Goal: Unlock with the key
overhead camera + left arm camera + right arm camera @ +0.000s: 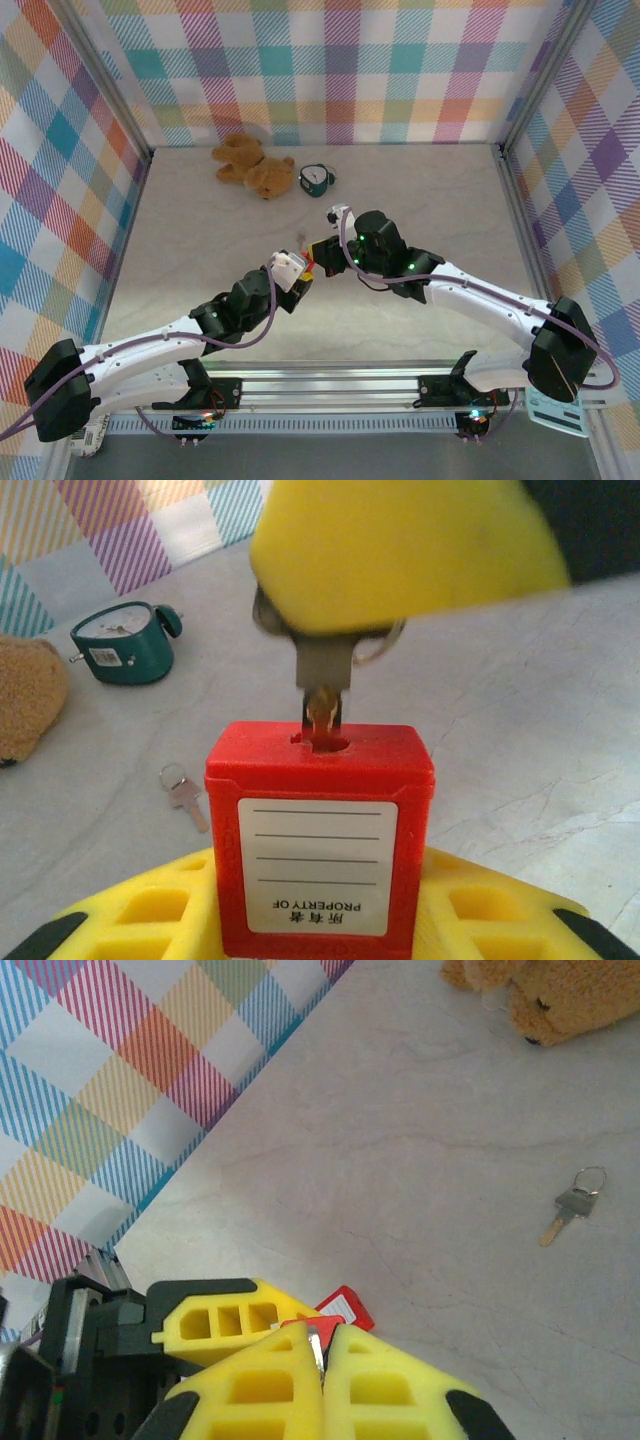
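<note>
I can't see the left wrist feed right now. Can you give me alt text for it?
A red padlock, label facing the camera, is held in the left tool, and the key pinched by the right tool from above sits in its keyhole. On the pale table behind lie a second key, a teal clock and a teddy bear.

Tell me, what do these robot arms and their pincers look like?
Both the left arm and right arm have white shells, black joints and a thin purple cable. Their fingers are yellow hollow-celled blocks with black backs.
</note>
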Robot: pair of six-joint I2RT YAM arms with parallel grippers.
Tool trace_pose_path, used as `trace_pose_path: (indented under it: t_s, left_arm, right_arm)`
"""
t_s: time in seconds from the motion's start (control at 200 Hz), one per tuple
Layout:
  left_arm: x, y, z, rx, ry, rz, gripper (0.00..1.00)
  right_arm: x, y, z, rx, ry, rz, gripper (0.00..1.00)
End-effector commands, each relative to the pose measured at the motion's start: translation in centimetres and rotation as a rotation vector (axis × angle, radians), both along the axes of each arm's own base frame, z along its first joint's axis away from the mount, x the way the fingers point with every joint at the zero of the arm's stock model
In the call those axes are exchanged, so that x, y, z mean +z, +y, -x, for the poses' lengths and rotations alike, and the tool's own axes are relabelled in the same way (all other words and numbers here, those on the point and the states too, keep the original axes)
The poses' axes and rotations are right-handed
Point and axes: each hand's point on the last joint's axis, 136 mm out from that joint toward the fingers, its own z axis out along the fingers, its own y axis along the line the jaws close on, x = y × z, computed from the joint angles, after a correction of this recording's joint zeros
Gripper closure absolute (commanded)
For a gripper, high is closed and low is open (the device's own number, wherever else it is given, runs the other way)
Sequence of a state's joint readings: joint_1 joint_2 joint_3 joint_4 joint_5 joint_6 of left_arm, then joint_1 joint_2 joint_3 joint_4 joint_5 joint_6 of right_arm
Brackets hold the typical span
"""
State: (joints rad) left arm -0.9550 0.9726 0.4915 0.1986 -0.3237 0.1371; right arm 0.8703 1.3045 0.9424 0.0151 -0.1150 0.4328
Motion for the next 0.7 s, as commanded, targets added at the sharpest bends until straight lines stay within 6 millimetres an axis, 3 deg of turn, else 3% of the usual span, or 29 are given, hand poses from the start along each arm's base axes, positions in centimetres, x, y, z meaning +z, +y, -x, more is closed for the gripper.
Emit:
trace_pose_path:
  t_s: [0.0,0.695]
  left_arm:
    - [10.9,-0.9,-0.7,0.014,-0.18,0.296,0.72]
    - [15.2,-0.2,-1.2,0.037,-0.273,0.374,0.74]
  right_arm:
    - [-4.4,0.3,3.2,0.114,0.104,0.095,1.0]
    - [-7.8,0.0,6.3,0.184,0.187,0.182,1.0]
